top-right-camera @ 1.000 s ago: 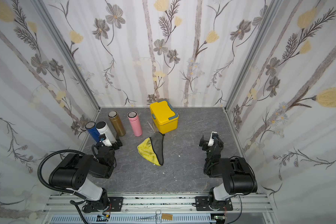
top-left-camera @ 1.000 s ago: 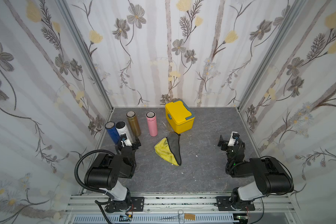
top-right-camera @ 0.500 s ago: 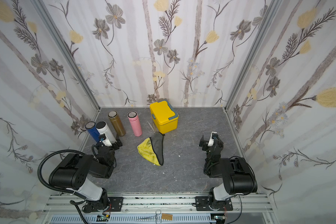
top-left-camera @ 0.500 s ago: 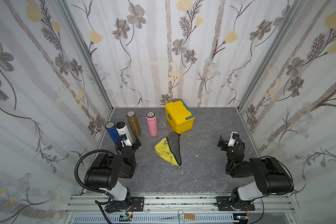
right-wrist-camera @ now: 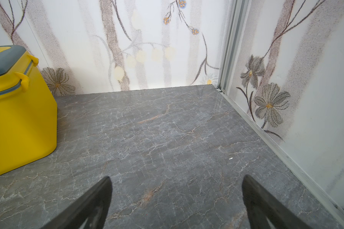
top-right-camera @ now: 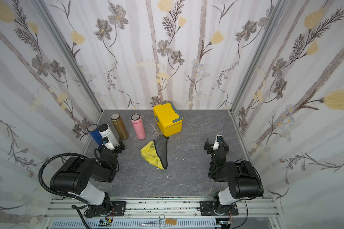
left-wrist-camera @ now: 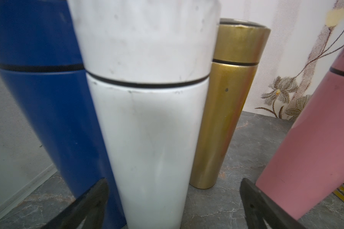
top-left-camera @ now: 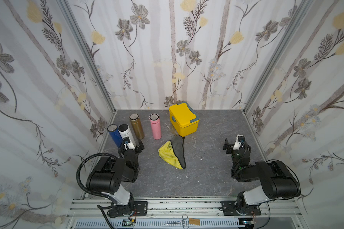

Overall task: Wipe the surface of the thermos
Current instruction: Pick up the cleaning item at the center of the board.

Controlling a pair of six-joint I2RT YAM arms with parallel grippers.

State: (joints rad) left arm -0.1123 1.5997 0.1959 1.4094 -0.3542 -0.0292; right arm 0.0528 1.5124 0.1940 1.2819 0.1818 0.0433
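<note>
Your left gripper (left-wrist-camera: 174, 181) is standing wide open, gripping nothing, with the white thermos (left-wrist-camera: 147, 128) rising just ahead of its jaws. In both top views that thermos is sitting left of centre, right beside the blue thermos (top-left-camera: 114, 134), with the gold thermos (top-left-camera: 137, 126) and pink thermos (top-left-camera: 155, 128) to its upper right. The cloth (top-left-camera: 173, 153) is lying mid-frame, below the yellow box (top-left-camera: 184, 119). Your right gripper (right-wrist-camera: 176, 177) is hovering open over the grey table (right-wrist-camera: 167, 128) at the right.

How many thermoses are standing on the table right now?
4: blue thermos at far left, white thermos beside it, gold thermos and pink thermos farther back. None seem hidden.
</note>
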